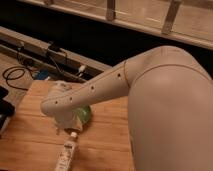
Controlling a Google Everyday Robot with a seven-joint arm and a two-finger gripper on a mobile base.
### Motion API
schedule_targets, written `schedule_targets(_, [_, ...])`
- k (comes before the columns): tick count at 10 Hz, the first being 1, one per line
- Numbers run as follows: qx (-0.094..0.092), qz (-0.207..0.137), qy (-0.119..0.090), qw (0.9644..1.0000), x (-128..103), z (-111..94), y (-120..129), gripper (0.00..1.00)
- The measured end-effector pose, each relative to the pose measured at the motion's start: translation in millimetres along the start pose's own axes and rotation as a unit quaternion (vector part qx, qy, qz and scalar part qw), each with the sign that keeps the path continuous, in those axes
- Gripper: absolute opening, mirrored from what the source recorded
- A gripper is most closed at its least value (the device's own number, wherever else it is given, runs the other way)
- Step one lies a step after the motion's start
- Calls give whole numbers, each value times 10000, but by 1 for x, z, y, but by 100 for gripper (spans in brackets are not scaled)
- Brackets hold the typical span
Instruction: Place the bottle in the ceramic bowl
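Gripper (69,128) is well above the table near the bowl (84,114), fingers apart, nothing held. Bottle (67,154) lies flat on the table (27,145), cap toward the gripper. Looks lined up for the pick.

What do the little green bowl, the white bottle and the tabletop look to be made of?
Bowl: probably glazed ceramic, glossy green sheen. Bottle: likely plastic, smooth matte white. Tabletop: wood, visible plank grain. The robot's hand is well above the table by the bowl, near the bottle's cap.
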Motion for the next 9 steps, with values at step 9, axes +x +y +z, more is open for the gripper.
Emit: schedule_targets(9, [-217, 64, 518, 9984, 16, 48, 15, 65])
